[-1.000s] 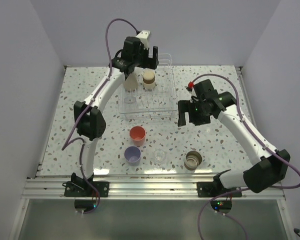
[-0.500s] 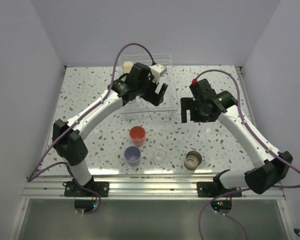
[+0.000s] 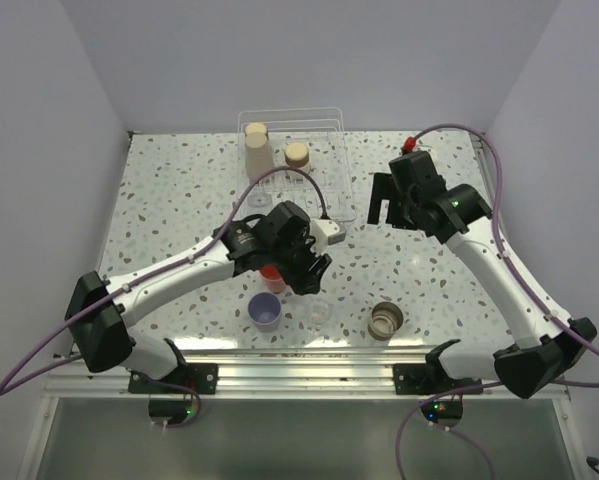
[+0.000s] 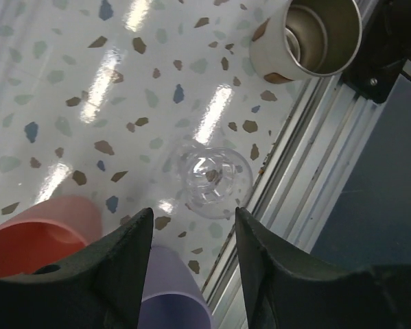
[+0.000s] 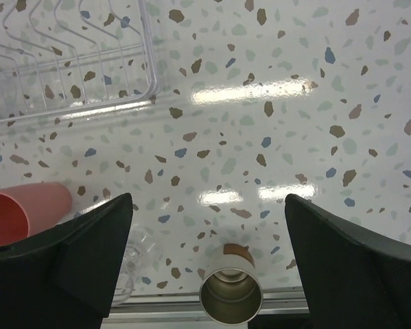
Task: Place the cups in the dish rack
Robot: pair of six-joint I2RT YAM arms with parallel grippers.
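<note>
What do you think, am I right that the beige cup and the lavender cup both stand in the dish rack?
Only the beige cup does; the lavender cup is on the table near the front edge, as the top view shows.

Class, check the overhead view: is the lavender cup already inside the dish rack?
No, the lavender cup stands on the table near the front edge, well apart from the dish rack.

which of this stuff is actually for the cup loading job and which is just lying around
Job: dish rack, beige cup and tan cup in it; on the table coral-red cup, lavender cup, clear glass, metal cup.
Not job: aluminium rail, black base plates.
</note>
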